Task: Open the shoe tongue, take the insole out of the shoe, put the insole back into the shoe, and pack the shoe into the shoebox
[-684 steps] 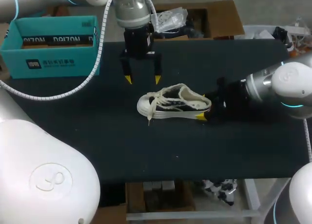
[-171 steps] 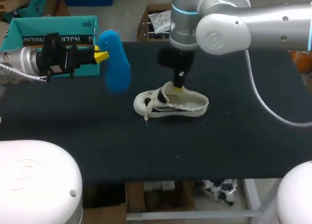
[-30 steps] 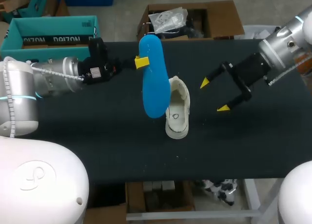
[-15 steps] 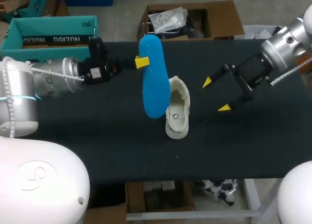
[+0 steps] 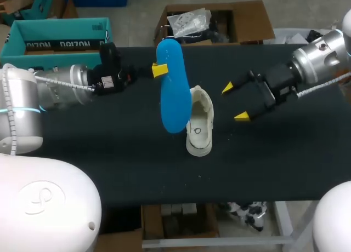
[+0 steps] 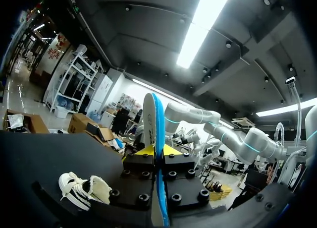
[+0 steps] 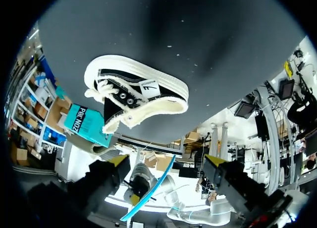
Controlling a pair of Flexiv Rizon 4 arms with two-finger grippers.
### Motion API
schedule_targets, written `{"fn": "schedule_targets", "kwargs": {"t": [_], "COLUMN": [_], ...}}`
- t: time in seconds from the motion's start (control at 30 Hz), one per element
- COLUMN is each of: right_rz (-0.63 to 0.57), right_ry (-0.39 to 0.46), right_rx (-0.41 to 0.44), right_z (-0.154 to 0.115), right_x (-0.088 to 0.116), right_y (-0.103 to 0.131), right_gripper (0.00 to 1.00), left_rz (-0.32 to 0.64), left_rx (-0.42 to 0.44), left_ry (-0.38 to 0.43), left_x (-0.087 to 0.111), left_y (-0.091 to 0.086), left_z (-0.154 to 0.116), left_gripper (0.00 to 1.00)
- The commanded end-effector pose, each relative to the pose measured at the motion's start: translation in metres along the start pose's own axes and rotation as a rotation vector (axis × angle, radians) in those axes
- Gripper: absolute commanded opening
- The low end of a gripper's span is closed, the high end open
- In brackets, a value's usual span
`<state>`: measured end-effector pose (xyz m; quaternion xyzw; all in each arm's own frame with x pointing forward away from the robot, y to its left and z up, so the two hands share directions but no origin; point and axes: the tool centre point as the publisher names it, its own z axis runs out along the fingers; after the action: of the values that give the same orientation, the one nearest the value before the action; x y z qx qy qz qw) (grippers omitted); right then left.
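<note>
While insole [image 5: 173, 93] aloft, right gripper [image 5: 233, 102] nearer shoe [image 5: 200, 129]

L end effector [image 5: 159, 70] pinches blue insole [image 5: 173, 98] by shoe [image 5: 198, 126]; R end effector [image 5: 233, 102], fingers apart, near shoe.

shoe [image 5: 198, 123] near the middle of the table [image 5: 137, 164]. insole [image 5: 173, 93] held off the table in the left gripper [image 5: 159, 70], just left of the shoe, its near end overlapping the shoe's left edge. shoebox [image 5: 60, 26] at the far left corner, behind the left arm. right gripper [image 5: 233, 102] right of the shoe, apart from it, fingers spread.
</note>
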<state>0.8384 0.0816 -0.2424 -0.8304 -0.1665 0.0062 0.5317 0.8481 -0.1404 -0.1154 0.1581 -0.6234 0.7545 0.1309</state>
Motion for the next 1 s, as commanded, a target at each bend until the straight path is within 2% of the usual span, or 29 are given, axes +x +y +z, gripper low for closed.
{"fn": "schedule_targets", "kwargs": {"t": [0.03,0.17,0.4,0.47,0.5,0.57,0.63,0.7,0.9,1.0], "right_rz": [0.045,0.082,0.127,0.134,0.132,0.146,0.145,0.144,0.144,0.145], "right_ry": [-0.014,-0.002,0.024,0.024,0.026,0.028,0.034,0.040,0.055,0.057], "right_rx": [0.048,0.073,0.120,0.137,0.149,0.158,0.172,0.185,0.210,0.218], "right_z": [0.012,0.019,0.031,0.035,0.035,0.038,0.039,0.040,0.042,0.042], "right_x": [0.005,0.003,0.001,0.001,0.001,0.001,0.001,0.001,0.006,0.007], "right_y": [0.005,0.001,-0.001,-0.001,-0.001,0.000,0.002,0.003,0.006,0.007], "right_gripper": [1.00,1.00,1.00,0.87,0.84,0.69,0.64,0.59,0.59,0.56], "left_rz": [0.141,0.299,0.408,0.443,0.444,0.464,0.460,0.469,0.465,0.473], "left_rx": [0.021,0.043,0.074,0.078,0.084,0.088,0.089,0.086,0.094,0.097], "left_ry": [-0.007,0.035,0.136,0.162,0.180,0.201,0.215,0.219,0.258,0.267], "left_x": [-0.001,0.000,-0.002,-0.004,-0.005,-0.009,-0.012,-0.014,-0.015,-0.014], "left_y": [0.009,0.023,0.040,0.044,0.045,0.048,0.052,0.056,0.064,0.066], "left_z": [0.011,0.022,0.038,0.041,0.042,0.044,0.047,0.050,0.058,0.061], "left_gripper": [0.00,0.00,0.00,0.00,0.00,0.00,0.00,0.00,0.00,0.00]}}
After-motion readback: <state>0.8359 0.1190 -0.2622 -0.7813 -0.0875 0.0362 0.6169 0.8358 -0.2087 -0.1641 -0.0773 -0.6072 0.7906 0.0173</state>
